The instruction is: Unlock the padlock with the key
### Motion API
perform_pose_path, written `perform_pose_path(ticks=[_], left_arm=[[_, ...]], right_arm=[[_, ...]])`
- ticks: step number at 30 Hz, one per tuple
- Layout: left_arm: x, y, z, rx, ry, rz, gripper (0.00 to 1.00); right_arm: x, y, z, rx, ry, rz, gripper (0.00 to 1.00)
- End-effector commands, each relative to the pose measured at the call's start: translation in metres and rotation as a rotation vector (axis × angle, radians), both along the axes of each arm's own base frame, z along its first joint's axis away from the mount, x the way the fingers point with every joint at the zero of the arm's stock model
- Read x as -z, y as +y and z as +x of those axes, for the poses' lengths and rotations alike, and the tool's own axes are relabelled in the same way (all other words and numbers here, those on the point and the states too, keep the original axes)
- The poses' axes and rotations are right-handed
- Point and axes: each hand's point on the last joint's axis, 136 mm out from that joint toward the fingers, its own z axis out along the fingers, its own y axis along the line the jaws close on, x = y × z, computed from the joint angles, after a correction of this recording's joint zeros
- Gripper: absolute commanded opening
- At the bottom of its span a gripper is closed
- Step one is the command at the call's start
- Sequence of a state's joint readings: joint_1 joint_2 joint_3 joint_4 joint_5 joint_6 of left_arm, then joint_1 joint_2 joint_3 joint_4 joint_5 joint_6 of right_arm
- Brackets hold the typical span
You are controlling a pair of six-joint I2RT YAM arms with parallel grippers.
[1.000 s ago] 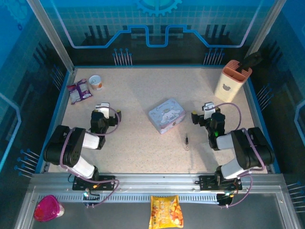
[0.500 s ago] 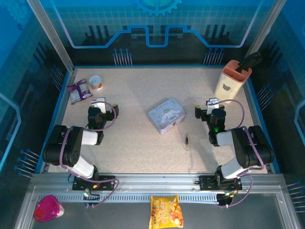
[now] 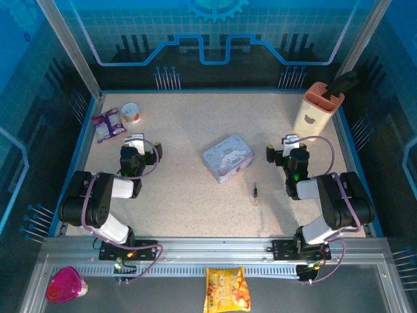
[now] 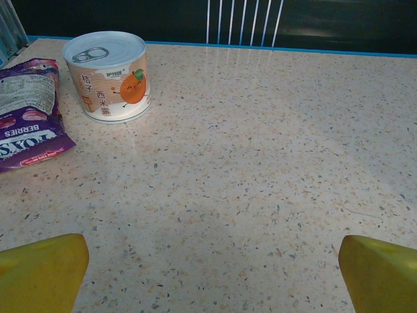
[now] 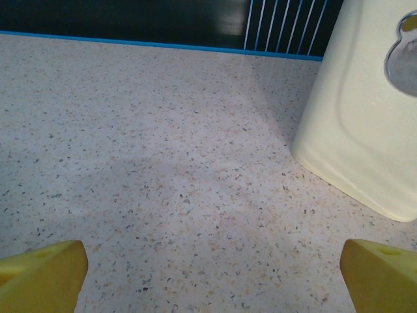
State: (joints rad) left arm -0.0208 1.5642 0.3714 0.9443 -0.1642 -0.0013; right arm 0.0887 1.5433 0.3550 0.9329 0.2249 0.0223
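A tiny slim dark piece, the key, lies on the speckled table in front of the right arm. A small paler bit right below it looks like the padlock; both are too small to make out in detail. My left gripper hovers low over the left side of the table, open, with bare table between its yellow fingertips. On the right side my right gripper is also open over bare table, its yellow fingertips wide apart. Both grippers are well away from the key.
A lilac tin box with a cartoon print sits mid-table. An orange-print can and a purple berries packet lie ahead of the left gripper. A cream holder stands close ahead-right of the right gripper.
Over the last second both grippers shifted a little toward the far side and outward, away from the tin box. For the last half second nothing has moved.
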Motion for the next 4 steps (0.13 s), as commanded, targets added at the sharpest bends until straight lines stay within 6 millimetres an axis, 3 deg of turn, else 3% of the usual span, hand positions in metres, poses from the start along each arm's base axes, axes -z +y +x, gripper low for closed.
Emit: perform_pose_path(ticks=[1,4], left_arm=[[-0.0049,0.0035,-0.0002,-0.020,-0.017,-0.011,0.99],[-0.0049,0.0036,-0.0002,-0.021,-0.017,-0.012,0.99]], right_arm=[[-0.0098,-0.0011,0.0074,-0.001,-0.027,0.004,1.00],[-0.0105,-0.0056,0.0056,0.034,-0.037,-0.001,1.00]])
